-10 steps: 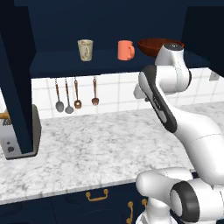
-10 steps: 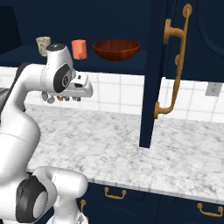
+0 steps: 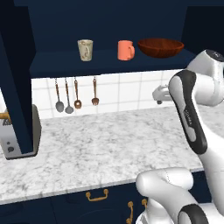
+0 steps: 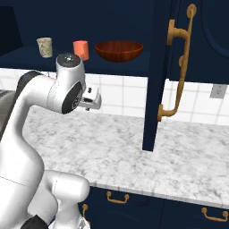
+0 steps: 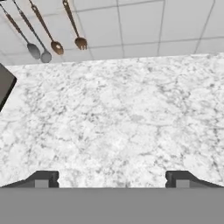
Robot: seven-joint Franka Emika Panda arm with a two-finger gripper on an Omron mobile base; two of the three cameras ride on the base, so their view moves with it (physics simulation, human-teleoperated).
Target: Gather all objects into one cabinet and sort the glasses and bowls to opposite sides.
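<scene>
White-and-grey marble countertop (image 3: pixel 100 144) runs beneath a dark navy wall cabinet (image 3: pixel 109 61), backed by white tile from which four utensils (image 3: pixel 75 94) are hung on the wall. The cabinet's shelf carries three of the task's things in a row. At the left end, as seen in the left base view, a beige patterned cup (image 3: pixel 85 49) stands upright, mouth up. To its right, well apart, a salmon-orange mug (image 3: pixel 125 50) is set upright, with its handle turned toward the bowl. Just beside the mug, a wide reddish-brown bowl (image 3: pixel 160 47) sits level with its opening upward, its broad width running along the shelf. The same order is seen in the right base view: cup (image 4: pixel 44 47), mug (image 4: pixel 81 48), bowl (image 4: pixel 119 50).

The cabinet door (image 4: pixel 163 71) is swung open toward the camera in the right base view, its tall edge upright, with the long brass handle (image 4: pixel 179 67) running vertically down it. A grey toaster-like appliance (image 3: pixel 17 135) is seen at the left end of the counter.

The gripper (image 5: pixel 112 178) is held above the bare marble, below shelf level; its two fingertips (image 5: pixel 43 178) are spread wide apart with nothing between them. In the hand view the hanging utensils (image 5: pixel 48 30) appear at the top left.
</scene>
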